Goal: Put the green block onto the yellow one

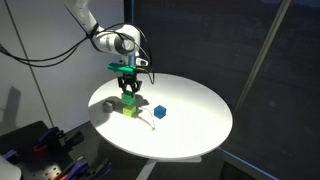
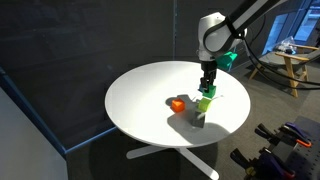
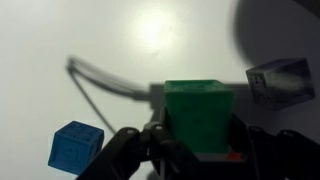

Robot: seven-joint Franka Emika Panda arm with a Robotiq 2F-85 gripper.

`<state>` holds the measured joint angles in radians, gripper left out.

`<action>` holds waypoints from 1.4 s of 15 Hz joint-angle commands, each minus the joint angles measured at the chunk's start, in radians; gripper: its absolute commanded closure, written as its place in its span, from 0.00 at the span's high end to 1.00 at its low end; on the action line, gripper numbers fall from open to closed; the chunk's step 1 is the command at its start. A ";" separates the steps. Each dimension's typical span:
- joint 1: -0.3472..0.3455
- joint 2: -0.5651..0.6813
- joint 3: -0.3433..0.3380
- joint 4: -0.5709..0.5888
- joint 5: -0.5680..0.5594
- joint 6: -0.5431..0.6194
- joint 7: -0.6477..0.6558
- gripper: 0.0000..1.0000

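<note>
My gripper point(image 1: 127, 88) is shut on the green block point(image 1: 129, 98) over the round white table. The block sits directly over the yellow one point(image 1: 129, 109); I cannot tell whether they touch. In an exterior view the gripper point(image 2: 207, 86) holds the green block point(image 2: 207, 93) above the yellow one point(image 2: 203, 104). In the wrist view the green block point(image 3: 198, 118) fills the space between the dark fingers point(image 3: 195, 140) and hides the yellow one.
A blue cube point(image 1: 159, 112) point(image 3: 75, 147) lies near the stack. An orange cube point(image 2: 177, 103) sits beside it, and a grey cube point(image 3: 280, 80) lies close by. A thin cable point(image 3: 100, 85) runs across the table point(image 1: 200, 100).
</note>
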<state>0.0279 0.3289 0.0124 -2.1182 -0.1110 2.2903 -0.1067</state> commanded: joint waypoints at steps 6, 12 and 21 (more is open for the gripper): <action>0.001 0.046 0.001 0.038 -0.010 0.003 0.007 0.28; 0.003 0.062 -0.001 0.046 -0.014 0.028 0.012 0.28; 0.006 0.079 -0.003 0.048 -0.016 0.048 0.016 0.28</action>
<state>0.0296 0.3960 0.0124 -2.0920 -0.1110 2.3365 -0.1064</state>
